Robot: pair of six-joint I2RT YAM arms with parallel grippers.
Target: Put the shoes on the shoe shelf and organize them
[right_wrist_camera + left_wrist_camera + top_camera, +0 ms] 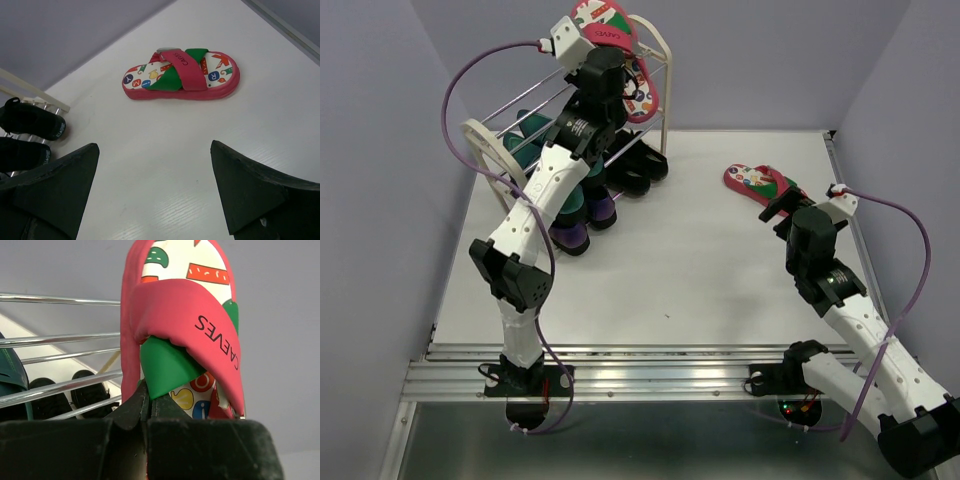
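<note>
The shoe shelf [485, 140] stands at about 11 o'clock on the white counter [670, 270], and the left arm reaches up over its top tier. The left claw [149, 400] is narrow, its jaws pinched on the green strap of a red flip-flop [180, 325], which it holds nearly upright above the shiny rods [60, 337]; in the top view that shoe [603, 22] sits at the shelf's 12 o'clock edge. The other end of the same flip-flop [642, 88] shows just at 3 o'clock of the left wrist, by the shelf's far end frame; whether it rests on a rod I cannot tell. Dark green shoes [535, 130] fill a middle tier, black shoes [638, 170] sit low at the shelf's right end, and 2 purple loafers [585, 215] poke out at the near side. At about 2 o'clock on the counter lies a matching flip-flop [181, 75], sole down and well apart from the shelf. The right claw [154, 150] hovers just short of it, jaws spread wide and holding nothing, with the shoe at its 12 o'clock.
</note>
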